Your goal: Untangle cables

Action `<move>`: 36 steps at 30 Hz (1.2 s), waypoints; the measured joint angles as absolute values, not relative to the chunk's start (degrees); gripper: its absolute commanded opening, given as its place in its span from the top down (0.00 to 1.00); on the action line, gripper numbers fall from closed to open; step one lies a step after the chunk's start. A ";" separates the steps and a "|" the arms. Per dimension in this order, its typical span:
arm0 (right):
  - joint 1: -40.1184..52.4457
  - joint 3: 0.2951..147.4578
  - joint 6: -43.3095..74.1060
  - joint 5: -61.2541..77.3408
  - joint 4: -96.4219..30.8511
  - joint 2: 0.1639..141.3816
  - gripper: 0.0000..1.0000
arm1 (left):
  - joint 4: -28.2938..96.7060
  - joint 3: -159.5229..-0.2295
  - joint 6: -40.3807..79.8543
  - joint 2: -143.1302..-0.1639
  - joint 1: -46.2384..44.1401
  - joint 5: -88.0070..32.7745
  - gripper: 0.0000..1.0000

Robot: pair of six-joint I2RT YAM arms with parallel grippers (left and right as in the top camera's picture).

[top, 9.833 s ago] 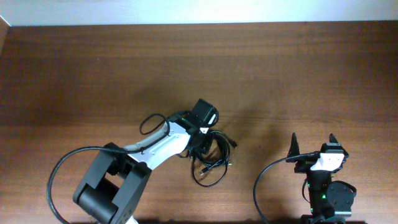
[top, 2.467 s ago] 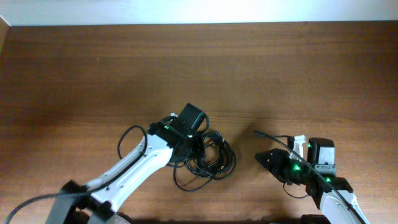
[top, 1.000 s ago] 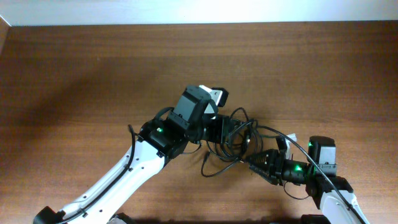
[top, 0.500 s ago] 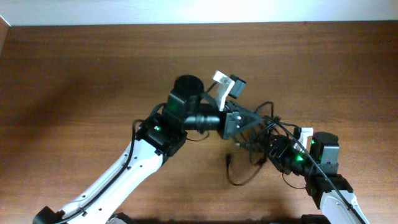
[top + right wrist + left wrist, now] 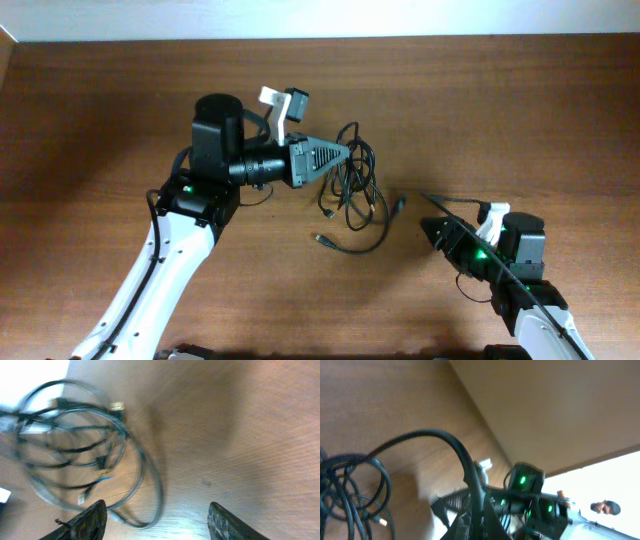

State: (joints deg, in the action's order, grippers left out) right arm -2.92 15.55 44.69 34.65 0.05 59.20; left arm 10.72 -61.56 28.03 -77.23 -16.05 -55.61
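The left gripper point(image 5: 340, 152) is held sideways above the middle of the wooden table point(image 5: 520, 110), pointing right. Its jaws are pressed together on a strand of the black cables point(image 5: 355, 190). In the left wrist view that strand point(image 5: 445, 442) arches up and runs down between the fingers, though the view is too dark to tell whether they pinch one cord or two.

From the grip, the tangle hangs and trails toward the near side in several overlapping loops. Its lowest loop lies on the table, right of centre. Small plug ends stick out of the bundle: one at its near-left edge point(image 5: 322, 240) and one on its right point(image 5: 398, 207).

The right gripper point(image 5: 432, 228) sits low at the near right, just right of the tangle and apart from it. Its jaws are partly open and hold nothing, and bare wood and some cable loops show in the gap in the right wrist view. That blurred view also shows the coils point(image 5: 75, 445), with a metallic plug tip point(image 5: 117, 406) at their upper edge.

Green indicator lights glow on the left arm point(image 5: 187, 187) and the right arm point(image 5: 475, 255).
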 measured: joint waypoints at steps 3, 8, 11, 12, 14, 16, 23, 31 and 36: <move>-2.92 15.53 41.98 42.04 5.76 59.20 0.35 | 19.33 -61.84 20.29 -77.23 -17.37 -55.99 1.00; -2.92 15.53 40.75 47.99 6.07 59.20 0.32 | 40.45 -62.08 10.52 -77.21 -20.64 -40.75 1.00; -2.92 15.53 40.34 48.86 5.13 59.20 0.30 | 48.88 -61.91 8.71 -77.19 -21.39 -25.91 0.93; -2.92 15.53 40.29 49.08 4.56 59.20 0.30 | 50.33 -61.89 8.56 -77.19 -21.39 -22.57 0.84; -2.92 15.53 40.27 49.23 4.03 59.20 0.29 | 51.20 -61.89 8.10 -77.21 -21.37 -16.34 0.69; -2.92 15.53 40.25 49.23 3.01 59.20 0.28 | 51.22 -61.89 8.12 -77.21 -21.39 -13.34 0.12; -2.92 15.55 39.99 47.70 -2.07 59.20 0.18 | 50.96 -61.89 8.73 -77.71 -21.39 -10.44 0.01; -2.92 15.55 40.03 40.99 -11.42 59.20 0.01 | 38.83 -61.78 18.59 -81.12 -21.39 -10.00 0.01; -2.92 15.57 40.03 34.83 -17.06 59.20 0.01 | 31.03 -61.78 24.82 -84.07 -21.74 -10.00 0.01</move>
